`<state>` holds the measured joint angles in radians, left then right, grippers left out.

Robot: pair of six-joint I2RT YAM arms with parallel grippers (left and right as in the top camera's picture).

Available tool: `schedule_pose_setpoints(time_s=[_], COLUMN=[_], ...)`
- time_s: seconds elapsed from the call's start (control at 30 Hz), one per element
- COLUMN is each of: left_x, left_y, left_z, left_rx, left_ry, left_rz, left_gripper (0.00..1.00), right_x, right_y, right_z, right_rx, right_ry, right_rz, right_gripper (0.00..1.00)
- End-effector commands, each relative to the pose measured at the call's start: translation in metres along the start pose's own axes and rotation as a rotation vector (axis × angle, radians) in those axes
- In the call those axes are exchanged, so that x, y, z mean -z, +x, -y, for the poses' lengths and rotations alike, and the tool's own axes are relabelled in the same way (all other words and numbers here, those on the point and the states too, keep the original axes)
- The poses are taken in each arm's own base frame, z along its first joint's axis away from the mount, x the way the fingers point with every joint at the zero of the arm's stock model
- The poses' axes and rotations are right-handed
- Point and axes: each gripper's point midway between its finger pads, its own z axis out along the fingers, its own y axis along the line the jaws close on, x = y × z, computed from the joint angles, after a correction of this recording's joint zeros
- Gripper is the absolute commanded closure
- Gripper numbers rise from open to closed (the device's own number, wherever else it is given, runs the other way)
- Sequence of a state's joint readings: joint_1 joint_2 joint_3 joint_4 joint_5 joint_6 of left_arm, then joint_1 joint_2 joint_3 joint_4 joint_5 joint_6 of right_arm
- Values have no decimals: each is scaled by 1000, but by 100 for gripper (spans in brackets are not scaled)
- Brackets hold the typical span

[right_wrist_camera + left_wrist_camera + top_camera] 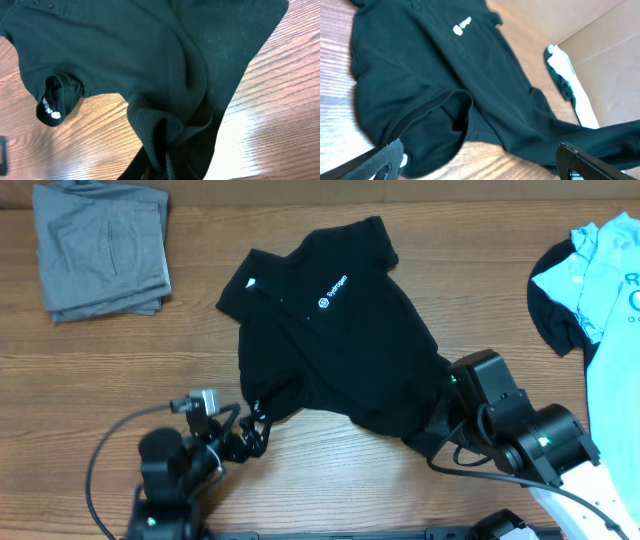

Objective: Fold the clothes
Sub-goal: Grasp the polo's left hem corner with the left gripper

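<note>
Black polo shirt (340,330): mid table (330,490), spread roughly flat w/ creases, white chest logo up, collar twd far edge.
Right gripper (445,412): at shirt's near-right corner, jaws pinched tight on bunched fabric.
Left gripper (252,435): fingers wide apart, holding nothing, just off near-left sleeve (272,395).
Grey trousers (100,250): folded, far-left corner, well apart from shirt.
Light blue T-shirt (610,280): right edge, unfolded, partly out of frame.
In the way: nothing btw grippers & shirt.

Illegible white logo (334,292) on black shirt (345,360), cut-off letters (632,288) on blue T-shirt (604,265)
</note>
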<state>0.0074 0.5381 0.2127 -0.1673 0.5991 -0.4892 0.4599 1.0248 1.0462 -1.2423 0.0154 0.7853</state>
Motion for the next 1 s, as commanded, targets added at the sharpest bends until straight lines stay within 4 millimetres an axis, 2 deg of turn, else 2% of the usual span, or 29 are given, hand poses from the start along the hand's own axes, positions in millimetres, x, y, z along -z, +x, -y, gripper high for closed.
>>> schedule_pose_setpoints(time_s=[0.0,0.17,0.27,0.33,0.4,0.43,0.47,0.53,0.67,0.77,0.87,0.97], left_x=[3,2,-14,-23,-30,-31,-26,-15,-11,-26,-55,-62], left_y=[-36,-37,-41,-32,-31,-30,-31,-32,-30,-26,-19,-3], left_z=[16,-5,1,11,19,15,-2,-21,-23,-21,-16,-20], left_rx=[-58,-91,-99,-55,-62,-42,18,64,62,71,138,177], left_ry=[-65,-319,-304,-225,-166,-203,-344,-536,-652,-635,-547,-540], left_rz=[-15,-213,-258,-310,-332,-341,-346,-352,-436,-487,-510,-582], left_gripper=[0,0,0,0,0,0,0,0,0,0,0,0], right_x=[-3,-5,-5,-5,-5,-5,-5,-5,-5,-5,-5,-5], right_y=[-4,-6,-7,-7,-7,-8,-9,-10,-12,-12,-10,-9], right_z=[-1,-4,-5,-5,-5,-5,-4,-2,-1,-2,0,2], right_rx=[0,0,0,0,1,4,4,4,4,3,4,4], right_ry=[9,7,3,2,2,4,11,18,26,20,29,37], right_rz=[12,15,18,19,21,23,30,36,47,47,39,33], right_gripper=[90,90,90,90,90,90,90,90,90,90,90,90])
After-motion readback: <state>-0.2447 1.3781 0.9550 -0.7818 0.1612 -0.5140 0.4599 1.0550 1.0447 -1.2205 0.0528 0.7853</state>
